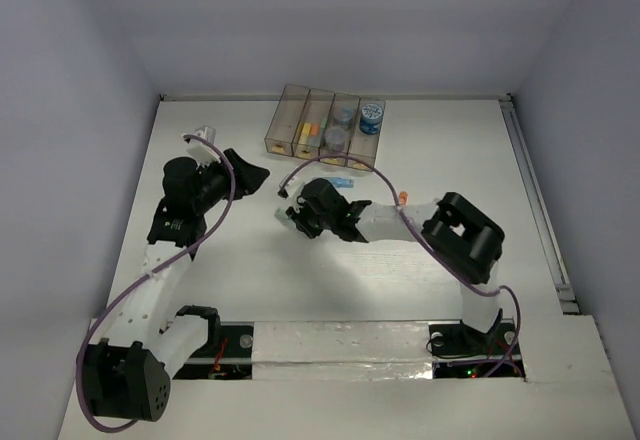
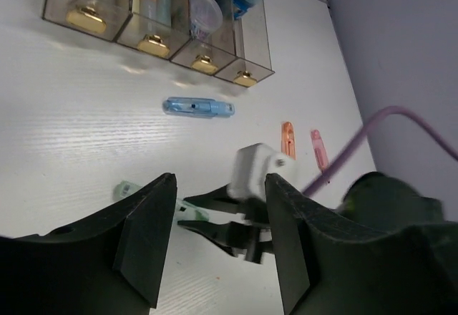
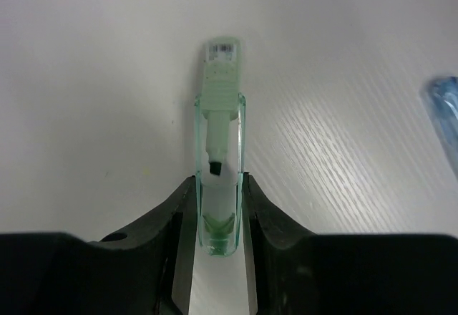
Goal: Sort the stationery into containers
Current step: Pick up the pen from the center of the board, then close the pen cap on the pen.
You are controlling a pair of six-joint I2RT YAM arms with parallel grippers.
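A pale green marker point(image 3: 219, 100) with a clear cap lies on the white table, and my right gripper point(image 3: 219, 186) is shut on its cap end, both pads touching it. In the top view the right gripper point(image 1: 292, 215) sits low at the table's middle, in front of the containers point(image 1: 283, 120). My left gripper point(image 2: 220, 186) hangs open and holds nothing, looking down on the right gripper's fingers point(image 2: 215, 218) and the green marker point(image 2: 127, 190). A blue marker point(image 2: 198, 107) lies between the grippers and the containers point(image 2: 154, 43). An orange stick point(image 2: 288, 138) and a pink stick point(image 2: 319, 149) lie further right.
Four smoky bins stand in a row at the back; the second holds sticks point(image 1: 306, 128), the third rolls point(image 1: 338, 130), the fourth a blue roll point(image 1: 371, 115). The right arm's purple cable point(image 2: 372, 136) loops over the table near the loose sticks. Grey walls enclose the table.
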